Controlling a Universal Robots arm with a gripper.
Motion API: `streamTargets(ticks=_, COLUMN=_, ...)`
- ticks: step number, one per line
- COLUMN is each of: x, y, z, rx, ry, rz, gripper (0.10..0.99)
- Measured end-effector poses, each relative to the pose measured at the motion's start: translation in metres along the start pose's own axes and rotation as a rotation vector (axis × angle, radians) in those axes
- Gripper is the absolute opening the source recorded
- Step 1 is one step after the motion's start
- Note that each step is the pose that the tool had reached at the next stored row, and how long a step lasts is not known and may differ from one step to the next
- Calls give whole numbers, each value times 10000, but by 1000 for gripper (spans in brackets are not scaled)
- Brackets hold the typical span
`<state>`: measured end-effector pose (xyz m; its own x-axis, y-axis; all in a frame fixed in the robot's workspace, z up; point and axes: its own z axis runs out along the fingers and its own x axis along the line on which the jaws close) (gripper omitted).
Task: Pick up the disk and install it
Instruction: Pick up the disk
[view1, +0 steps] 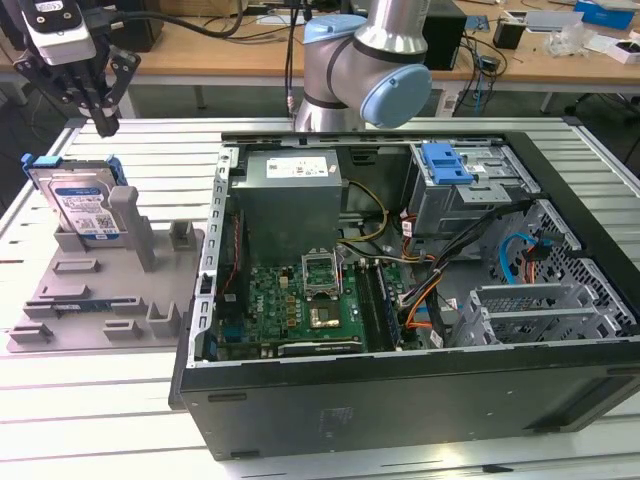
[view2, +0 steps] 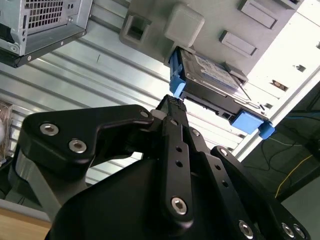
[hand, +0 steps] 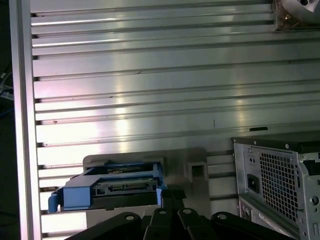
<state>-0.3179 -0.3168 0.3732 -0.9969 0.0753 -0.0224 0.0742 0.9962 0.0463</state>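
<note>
Table (view1: 70, 425) of aluminium slats, open PC case (view1: 400, 410) on it, wooden desks (view1: 200, 52) behind.
My gripper (view1: 105, 122) hangs with fingers together, gripping nothing; disk (view1: 85, 208) stands on edge in grey holder (view1: 95, 300) below it, not touching, to the exterior view's left of the case, and shows ahead of my gripper in both wrist views (view2: 210, 75) (hand: 120, 187).

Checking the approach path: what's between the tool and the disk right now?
Nothing. In the exterior view the tool hangs above the disk, with only open air between them.
</note>
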Motion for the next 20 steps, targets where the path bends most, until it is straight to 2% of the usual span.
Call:
streamTargets(ticks=9, x=19, y=0, z=0, rx=-9, ry=18, rz=-152, gripper=106)
streamTargets(ticks=11, x=98, y=26, z=-1, rx=-12, ry=27, rz=-254, gripper=106)
streamTargets(ticks=20, x=107, y=35, z=1, rx=-52, ry=117, rz=-2116, gripper=106)
